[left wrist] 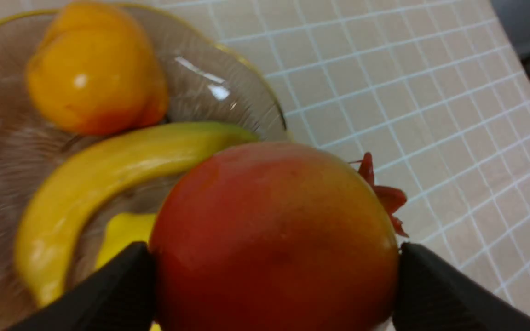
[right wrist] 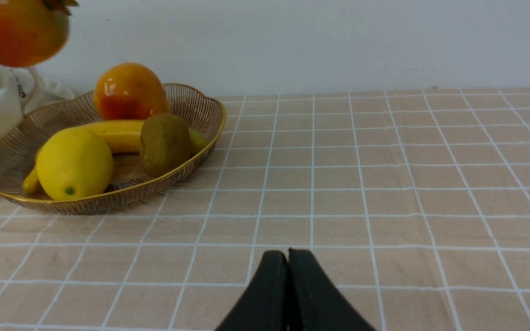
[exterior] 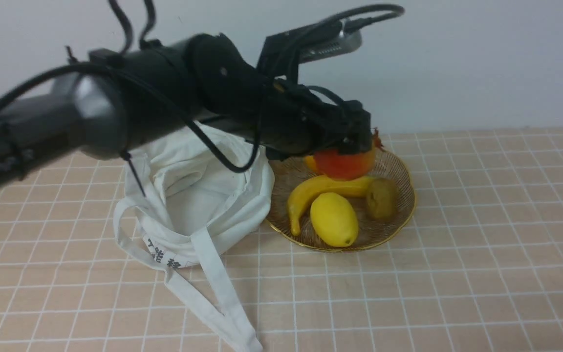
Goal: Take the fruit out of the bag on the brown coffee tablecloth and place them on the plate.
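Observation:
My left gripper (exterior: 349,143) is spread wide around the fruit (exterior: 345,164), a glossy red-orange ball with a dark red calyx, and holds it just above the back of the plate (exterior: 405,215). In the left wrist view both black fingers (left wrist: 122,285) press against the fruit's (left wrist: 274,239) sides over the plate (left wrist: 246,105). The white bag (exterior: 193,200) lies slumped and open on the tablecloth (exterior: 457,274), left of the plate. My right gripper (right wrist: 288,257) is shut with nothing in it, low over bare tablecloth to the right of the plate (right wrist: 191,161).
In the plate lie a banana (exterior: 320,188), a lemon (exterior: 334,219), a brown kiwi (exterior: 380,197) and an orange-yellow fruit (right wrist: 127,92). The bag's long straps (exterior: 213,293) trail toward the table's front. A white wall stands behind the table.

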Robot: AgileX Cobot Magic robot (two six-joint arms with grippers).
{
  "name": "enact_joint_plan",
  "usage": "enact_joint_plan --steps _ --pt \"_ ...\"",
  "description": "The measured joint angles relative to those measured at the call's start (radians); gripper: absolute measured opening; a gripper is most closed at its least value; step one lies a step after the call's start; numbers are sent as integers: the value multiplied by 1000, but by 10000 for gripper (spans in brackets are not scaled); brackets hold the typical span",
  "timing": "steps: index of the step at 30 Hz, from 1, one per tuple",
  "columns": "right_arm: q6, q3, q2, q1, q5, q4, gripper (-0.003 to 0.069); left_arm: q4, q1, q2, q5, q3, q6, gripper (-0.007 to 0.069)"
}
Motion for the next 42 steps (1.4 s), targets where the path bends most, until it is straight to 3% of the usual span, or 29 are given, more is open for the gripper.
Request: enact_joint_plan --steps 13,16,26,32,34,37,40,42 --pt "0 0 0 0 0 0 -15 -16 -11 137 -210 0 0 610" --pt "0 0 0 0 0 0 -15 -17 -11 168 -235 0 0 650" --pt "0 0 0 0 0 0 -15 -19 -7 180 -278 0 0 683" --pt "0 0 0 0 0 0 -15 -19 31 160 -202 0 0 677" --pt "0 0 0 0 0 0 -15 -18 57 135 -133 0 0 638" --pt "0 0 0 0 0 0 -15 -13 104 79 13 -2 0 514" --pt "0 0 0 0 0 0 -15 21 154 23 186 -22 9 325" --pt "0 0 0 0 0 0 -15 71 186 -30 324 -51 31 156"
